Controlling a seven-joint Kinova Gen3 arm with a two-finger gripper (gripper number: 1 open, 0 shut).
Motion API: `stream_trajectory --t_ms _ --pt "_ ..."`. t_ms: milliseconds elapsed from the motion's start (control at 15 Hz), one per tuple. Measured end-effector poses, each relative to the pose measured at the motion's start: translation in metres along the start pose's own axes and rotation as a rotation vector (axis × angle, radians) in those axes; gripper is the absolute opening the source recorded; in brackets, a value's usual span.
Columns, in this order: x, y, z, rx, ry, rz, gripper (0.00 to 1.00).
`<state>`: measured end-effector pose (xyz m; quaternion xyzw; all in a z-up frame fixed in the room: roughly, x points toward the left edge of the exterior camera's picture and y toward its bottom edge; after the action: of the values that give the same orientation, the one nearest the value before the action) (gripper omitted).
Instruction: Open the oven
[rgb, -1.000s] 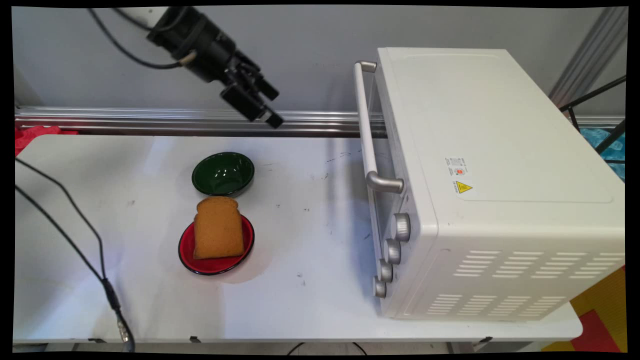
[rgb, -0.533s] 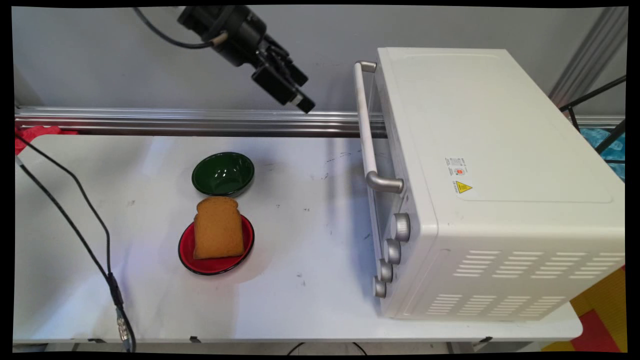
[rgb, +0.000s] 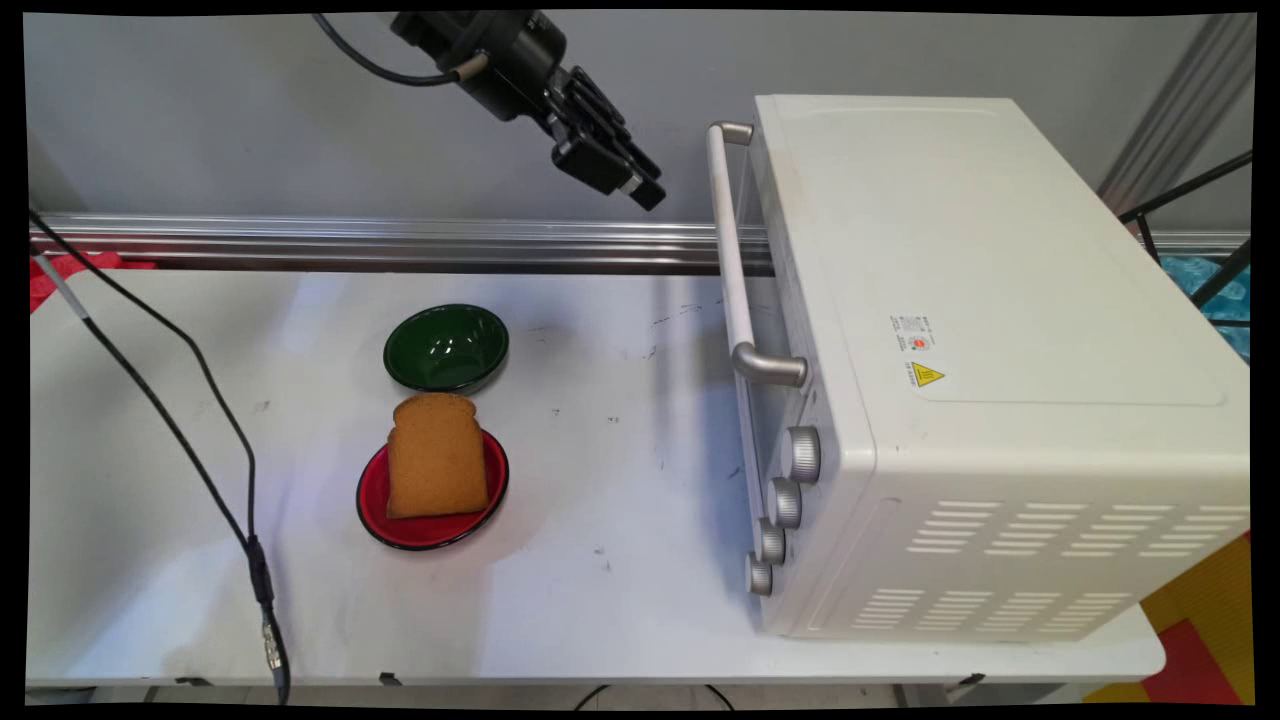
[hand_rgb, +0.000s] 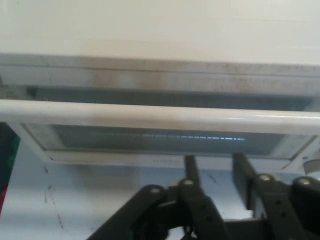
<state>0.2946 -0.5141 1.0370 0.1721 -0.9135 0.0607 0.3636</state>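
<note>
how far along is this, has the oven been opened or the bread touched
Done: nothing visible. The toaster oven is shut and the bread slice lies on the red plate. In hand: the pincer, open and empty, hangs in the air facing the door handle. Left: the handle is not yet gripped.

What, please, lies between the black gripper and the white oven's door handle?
Nothing: in both views only open air separates the black gripper from the white oven's door handle.

Bright even light; the oven (rgb: 980, 370) shadows the table (rgb: 620, 520) softly, and the hand view is blurred.
</note>
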Motion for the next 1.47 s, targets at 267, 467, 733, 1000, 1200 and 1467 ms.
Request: stream_trajectory --t_ms 267,467,733,1000,1200,1467 --pt "0.005 -0.005 0.006 -0.012 -0.009 0.029 0.0" --pt "0.012 -0.009 0.013 -0.021 -0.011 0.049 0.0" --pt "0.031 -0.015 0.028 -0.039 -0.02 0.066 0.0" --pt "0.045 -0.017 0.042 -0.054 -0.036 0.059 0.0" --pt "0.051 -0.018 0.051 -0.058 -0.039 0.049 0.0" --pt "0.054 -0.019 0.061 -0.059 -0.049 0.043 0.0"
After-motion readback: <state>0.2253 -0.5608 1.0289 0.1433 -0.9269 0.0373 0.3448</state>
